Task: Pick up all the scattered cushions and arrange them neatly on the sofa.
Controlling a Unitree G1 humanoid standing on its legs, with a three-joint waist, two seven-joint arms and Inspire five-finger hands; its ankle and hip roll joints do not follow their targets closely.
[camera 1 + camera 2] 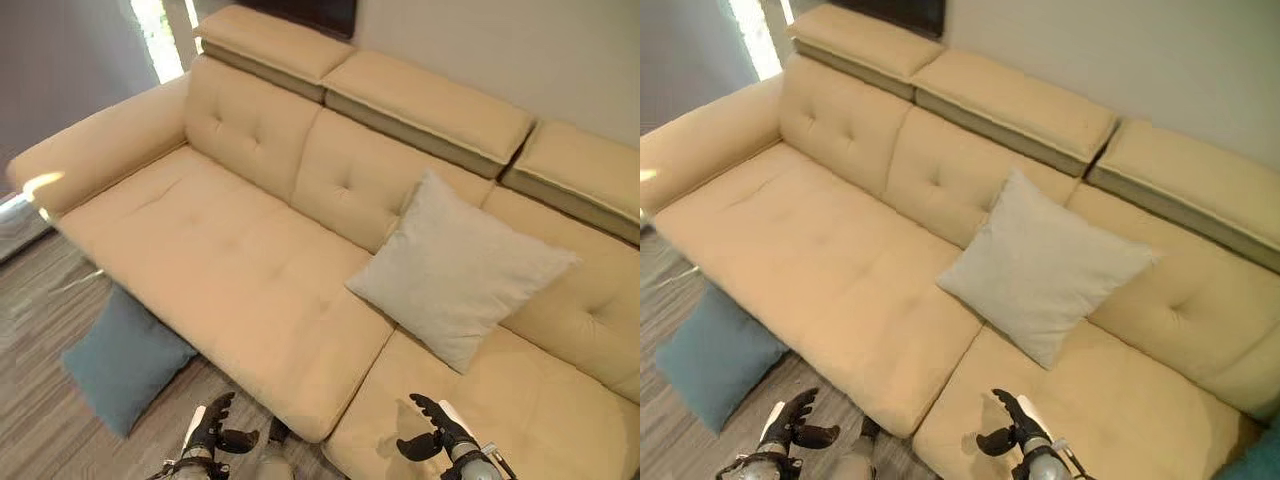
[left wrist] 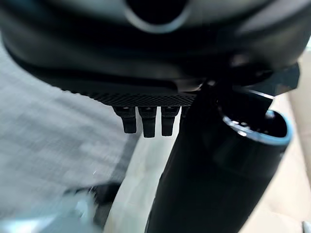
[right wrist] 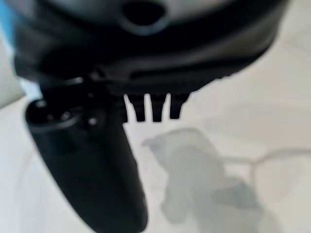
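Dark left hand point(image 1: 212, 428) over floor, right hand point(image 1: 432, 432) over sofa point(image 1: 240, 270) seat; both relaxed, empty.

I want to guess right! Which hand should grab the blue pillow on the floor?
Probably the left hand. The soft blue square cushion lies on the wooden floor on the robot's left, by the beige sofa, close to that open hand. The right hand hovers over the seat, farther away.

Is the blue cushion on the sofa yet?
No, the blue cushion lies on the floor against the sofa front.
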